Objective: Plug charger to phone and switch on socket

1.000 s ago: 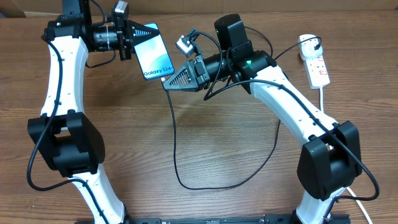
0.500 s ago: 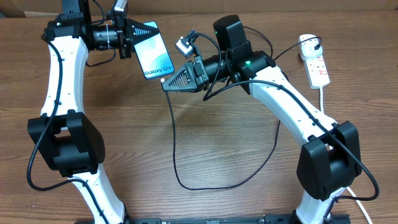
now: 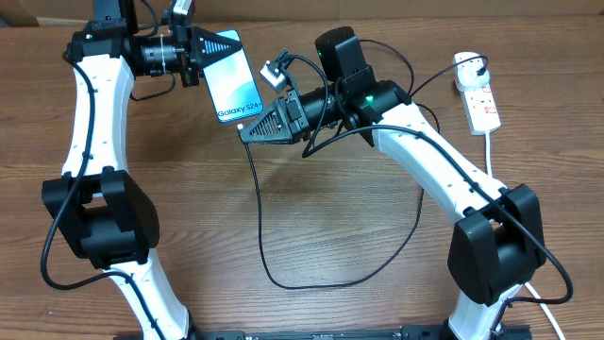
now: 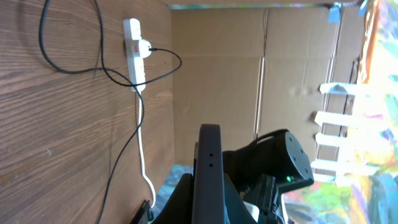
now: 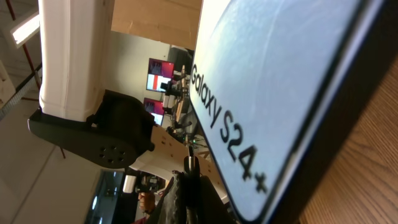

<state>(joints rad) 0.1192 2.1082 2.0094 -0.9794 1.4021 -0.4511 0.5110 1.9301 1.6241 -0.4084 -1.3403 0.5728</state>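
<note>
My left gripper (image 3: pixel 209 52) is shut on the phone (image 3: pixel 232 83) and holds it above the table at the back, its light blue "Galaxy S24+" screen up. In the left wrist view the phone (image 4: pixel 206 177) shows edge-on between my fingers. My right gripper (image 3: pixel 250 130) is shut on the charger's connector tip (image 5: pixel 188 163) and holds it just below the phone's near short edge (image 5: pixel 273 106), beside it and not in the port. The black charger cable (image 3: pixel 267 236) loops down across the table. The white socket (image 3: pixel 479 93) lies at the far right, with a plug in it.
The socket (image 4: pixel 134 53) and its thick white cord (image 4: pixel 144 155) also show in the left wrist view against a cardboard wall (image 4: pixel 249 81). The cable loop lies mid-table between the two arm bases.
My right gripper has moved slightly left and down with the connector, still just below the phone's lower edge. The left arm and phone have barely moved.
</note>
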